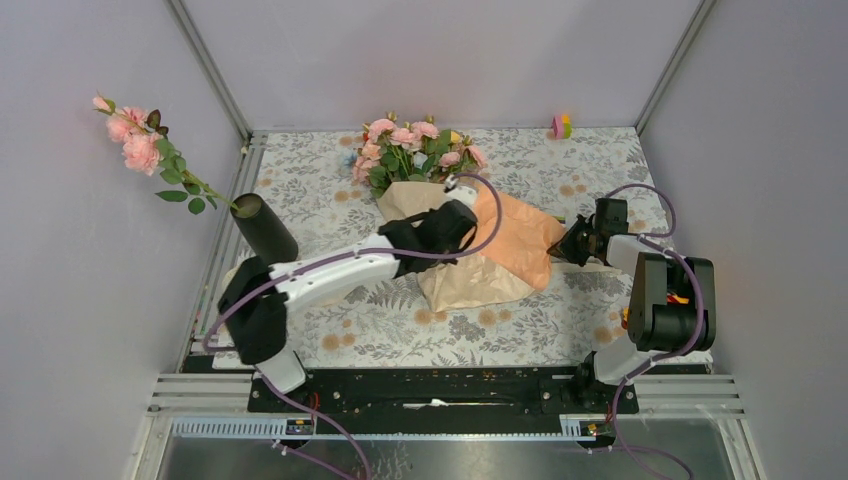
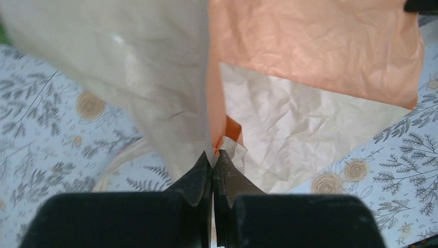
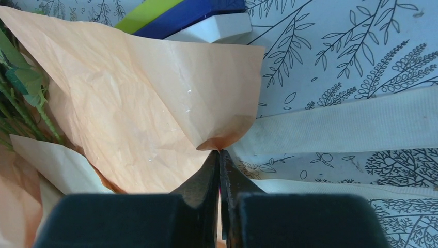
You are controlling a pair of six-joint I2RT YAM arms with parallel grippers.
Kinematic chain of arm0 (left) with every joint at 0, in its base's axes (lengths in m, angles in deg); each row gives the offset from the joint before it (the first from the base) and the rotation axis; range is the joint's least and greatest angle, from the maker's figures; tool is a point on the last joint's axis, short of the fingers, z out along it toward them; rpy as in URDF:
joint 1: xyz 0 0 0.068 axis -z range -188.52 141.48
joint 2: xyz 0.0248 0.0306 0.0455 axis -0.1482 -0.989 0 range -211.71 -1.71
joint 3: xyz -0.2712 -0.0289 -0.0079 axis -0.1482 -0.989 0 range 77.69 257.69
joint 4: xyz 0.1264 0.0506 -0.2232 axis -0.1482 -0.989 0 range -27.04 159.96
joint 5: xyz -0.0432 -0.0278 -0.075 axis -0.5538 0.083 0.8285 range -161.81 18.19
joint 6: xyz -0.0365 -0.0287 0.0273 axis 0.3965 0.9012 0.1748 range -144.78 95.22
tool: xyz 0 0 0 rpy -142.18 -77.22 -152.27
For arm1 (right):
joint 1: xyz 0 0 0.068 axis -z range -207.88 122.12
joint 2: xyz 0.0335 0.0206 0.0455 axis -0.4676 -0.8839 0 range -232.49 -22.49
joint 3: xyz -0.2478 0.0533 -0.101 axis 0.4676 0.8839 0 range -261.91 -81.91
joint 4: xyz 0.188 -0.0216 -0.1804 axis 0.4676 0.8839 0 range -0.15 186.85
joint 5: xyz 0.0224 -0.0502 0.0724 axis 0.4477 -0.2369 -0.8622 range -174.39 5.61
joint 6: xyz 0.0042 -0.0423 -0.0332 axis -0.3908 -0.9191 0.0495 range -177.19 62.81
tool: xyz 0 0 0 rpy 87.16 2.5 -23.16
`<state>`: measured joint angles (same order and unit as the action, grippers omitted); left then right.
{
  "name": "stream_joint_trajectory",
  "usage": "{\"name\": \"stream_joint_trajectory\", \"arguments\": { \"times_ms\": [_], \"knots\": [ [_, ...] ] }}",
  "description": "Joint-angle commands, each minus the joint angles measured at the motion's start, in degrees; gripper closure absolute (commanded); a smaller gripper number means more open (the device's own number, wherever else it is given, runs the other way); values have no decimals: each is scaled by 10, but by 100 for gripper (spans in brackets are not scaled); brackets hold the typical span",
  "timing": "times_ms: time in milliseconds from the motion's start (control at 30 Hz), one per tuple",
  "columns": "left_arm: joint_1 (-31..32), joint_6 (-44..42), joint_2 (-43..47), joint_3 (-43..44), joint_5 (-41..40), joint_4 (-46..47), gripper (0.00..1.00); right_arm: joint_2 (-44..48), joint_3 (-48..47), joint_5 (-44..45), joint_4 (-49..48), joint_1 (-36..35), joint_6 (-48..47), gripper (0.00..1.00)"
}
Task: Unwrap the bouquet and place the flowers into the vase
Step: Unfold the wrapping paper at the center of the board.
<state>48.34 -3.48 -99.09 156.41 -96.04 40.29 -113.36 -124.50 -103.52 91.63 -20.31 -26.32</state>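
Grey-and-tan floral cloth [image 1: 380,330] covers the table inside a pale-walled cell, with bare pattern showing along the near edge in front of both arm bases. At mid-table the left gripper [image 2: 213,155] has its jaws pressed together on a fold of crinkled beige-tan kraft paper [image 1: 470,285], where the tan outside meets the peach-orange lining. From overhead its fingertips are lost under the black wrist. To the right, the right gripper [image 3: 219,154] is pinched closed on a peach-lined corner of the same sheet, beside a flat cream ribbon [image 3: 351,126]. Yellow-green, blue and white shapes [image 3: 181,13] beyond that corner are cut off and hard to identify. The bouquet [image 1: 405,200] lies on its side at centre, its stems mostly covered by paper and arm. Its flowers [image 1: 410,150], pink roses with green leaves, fan toward the back wall. Near the table's left edge stands the slim matte black cylinder vase [image 1: 262,228], holding one pink-rose stem [image 1: 135,145] whose blooms show against the left wall. A small multicoloured toy block [image 1: 561,126] sits at the far edge, open cloth around it.
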Motion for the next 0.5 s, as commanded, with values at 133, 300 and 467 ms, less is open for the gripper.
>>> {"name": "stream_joint_trajectory", "arguments": {
  "times_ms": [133, 300, 467],
  "knots": [
    [-52, 95, 173, -151, -35, 15, 100, -7, -21, 4, -12, 3, -4, 100],
    [-67, 140, 244, -221, -48, -27, 100, -13, -22, -3, -12, 2, -2, 100],
    [-67, 179, 292, -273, -46, -66, 94, -18, -22, -6, -12, 2, -2, 100]
  ]
}}
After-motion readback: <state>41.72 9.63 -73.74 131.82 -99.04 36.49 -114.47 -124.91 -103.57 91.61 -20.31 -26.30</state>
